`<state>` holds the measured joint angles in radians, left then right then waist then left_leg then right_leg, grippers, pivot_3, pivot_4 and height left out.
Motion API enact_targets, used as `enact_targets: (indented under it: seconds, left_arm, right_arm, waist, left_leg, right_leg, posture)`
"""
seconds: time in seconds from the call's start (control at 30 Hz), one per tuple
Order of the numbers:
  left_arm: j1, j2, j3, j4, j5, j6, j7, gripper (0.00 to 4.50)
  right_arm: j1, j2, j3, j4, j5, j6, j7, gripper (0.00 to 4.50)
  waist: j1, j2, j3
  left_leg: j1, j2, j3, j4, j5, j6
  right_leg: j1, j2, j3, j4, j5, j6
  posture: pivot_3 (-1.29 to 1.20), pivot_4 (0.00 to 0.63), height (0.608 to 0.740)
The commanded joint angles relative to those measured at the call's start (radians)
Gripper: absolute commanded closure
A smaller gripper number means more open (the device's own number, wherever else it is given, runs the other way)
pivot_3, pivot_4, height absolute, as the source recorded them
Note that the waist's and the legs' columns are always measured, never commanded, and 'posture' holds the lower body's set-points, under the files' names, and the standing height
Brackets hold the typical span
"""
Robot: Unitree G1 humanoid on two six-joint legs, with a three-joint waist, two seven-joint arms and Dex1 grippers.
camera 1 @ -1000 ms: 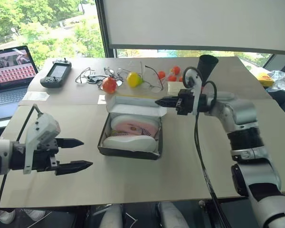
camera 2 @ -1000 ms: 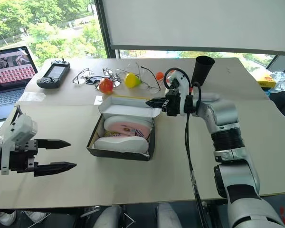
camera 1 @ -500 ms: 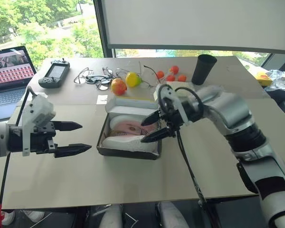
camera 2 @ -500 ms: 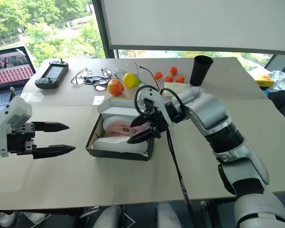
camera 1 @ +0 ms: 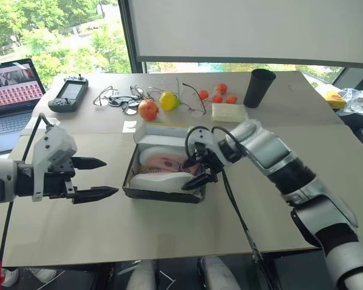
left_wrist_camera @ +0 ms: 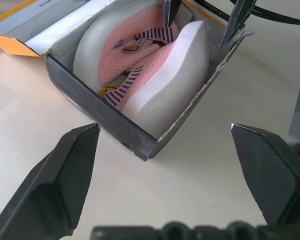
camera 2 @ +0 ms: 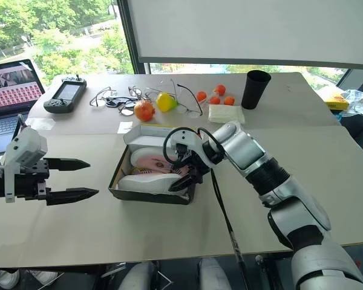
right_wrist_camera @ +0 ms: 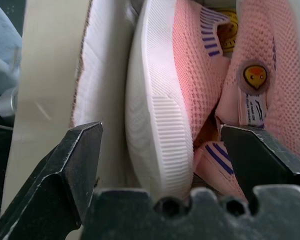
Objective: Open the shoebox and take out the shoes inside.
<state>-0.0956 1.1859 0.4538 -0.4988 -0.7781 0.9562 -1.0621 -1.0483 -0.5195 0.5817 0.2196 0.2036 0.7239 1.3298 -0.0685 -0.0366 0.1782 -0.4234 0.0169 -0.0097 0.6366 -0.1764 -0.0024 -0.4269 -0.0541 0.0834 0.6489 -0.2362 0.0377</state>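
Pink knit shoes (camera 1: pixel 168 171) with white soles lay side by side in the open dark-sided cardboard shoebox (camera 1: pixel 163 192), which stood mid-bench on the beige bench (camera 1: pixel 169 229), its lid folded back. Right claw (camera 1: pixel 196 171) was spread wide at the box's right end, one finger over the near shoe, gripping nothing. Left claw (camera 1: pixel 97 179) hovered wide and empty, well left of the box
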Motion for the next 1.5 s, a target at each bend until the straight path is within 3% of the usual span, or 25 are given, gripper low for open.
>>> enact_targets:
  seconds: [0.03, 0.07, 0.27, 0.43, 0.5, 0.73, 0.97, 1.1, 1.5]
  left_arm:
    - [-0.001, 0.002, 0.019, -0.024, 0.003, -0.021, 0.01, 0.0]
    - [-0.001, 0.002, 0.017, -0.025, 0.002, -0.021, 0.011, 0.0]
    - [-0.004, 0.005, 0.008, -0.021, 0.005, -0.024, 0.016, 0.0]
    - [-0.003, 0.008, 0.004, -0.018, 0.008, -0.028, 0.012, 0.0]
    - [-0.011, 0.009, -0.006, -0.011, 0.01, -0.032, 0.011, 0.0]
    - [-0.049, 0.015, -0.055, 0.018, 0.024, -0.055, 0.008, 0.0]
    - [-0.073, 0.023, -0.095, 0.036, 0.043, -0.074, -0.01, 0.0]
    - [-0.093, 0.028, -0.114, 0.05, 0.048, -0.082, -0.019, 0.0]
    - [-0.181, 0.03, -0.214, 0.106, 0.089, -0.121, -0.059, 0.0]
  right_arm:
    - [-0.023, 0.008, -0.006, -0.013, -0.028, -0.042, 0.023, 0.3]
    - [-0.02, 0.007, -0.008, -0.032, -0.032, -0.055, 0.028, 0.3]
    - [-0.009, -0.015, 0.0, -0.105, -0.124, -0.216, 0.012, 2.29]
    - [0.015, -0.011, -0.017, -0.186, -0.143, -0.215, 0.005, 3.97]
    - [0.026, -0.011, -0.02, -0.215, -0.146, -0.204, 0.003, 4.37]
    - [0.01, -0.006, -0.061, -0.234, -0.14, -0.184, -0.01, 4.38]
    - [0.009, -0.035, -0.036, -0.243, -0.298, -0.484, -0.115, 4.38]
    - [0.006, -0.041, -0.042, -0.24, -0.34, -0.55, -0.119, 4.38]
    - [-0.029, -0.051, -0.073, -0.23, -0.463, -0.588, -0.17, 4.38]
  waist:
    - [0.0, 0.0, 0.0]
    - [0.0, 0.0, 0.0]
    - [0.0, 0.0, 0.0]
    - [0.0, 0.0, 0.0]
    - [0.0, 0.0, 0.0]
    - [-0.001, 0.0, 0.0]
    - [0.001, 0.0, 0.0]
    - [0.002, 0.0, 0.0]
    - [0.001, 0.0, 0.0]
  left_leg:
    - [0.0, 0.0, 0.0, 0.0, 0.0, 0.0]
    - [0.0, 0.0, 0.0, 0.0, 0.0, 0.0]
    - [0.0, 0.0, 0.0, 0.0, 0.0, 0.0]
    - [0.0, 0.0, 0.0, 0.0, 0.0, 0.0]
    - [0.0, 0.0, 0.0, 0.0, 0.0, 0.0]
    - [0.0, 0.0, 0.0, 0.0, 0.0, 0.0]
    - [0.0, 0.0, 0.0, 0.0, 0.0, 0.0]
    - [0.0, 0.0, 0.0, 0.0, 0.0, 0.0]
    - [0.0, 0.0, 0.0, 0.0, 0.0, 0.0]
  right_leg:
    - [0.0, 0.0, 0.0, 0.0, 0.0, 0.0]
    - [0.0, 0.0, 0.0, 0.0, 0.0, 0.0]
    - [0.0, 0.0, 0.0, 0.0, 0.0, 0.0]
    - [0.0, 0.0, 0.0, 0.0, 0.0, 0.0]
    - [0.0, 0.0, 0.0, 0.0, 0.0, 0.0]
    - [0.0, 0.0, 0.0, 0.0, 0.0, 0.0]
    - [0.0, 0.0, -0.001, 0.0, 0.0, 0.0]
    - [0.0, 0.0, -0.001, 0.0, 0.0, 0.0]
    - [0.0, 0.0, -0.001, 0.0, 0.0, 0.0]
  posture:
    - [0.0, 0.15, 0.723]
    - [0.0, 0.15, 0.723]
    - [0.0, 0.15, 0.723]
    - [0.0, 0.15, 0.723]
    - [0.0, 0.15, 0.723]
    - [0.0, 0.15, 0.723]
    - [0.0, 0.15, 0.723]
    - [0.0, 0.15, 0.723]
    - [0.0, 0.15, 0.723]
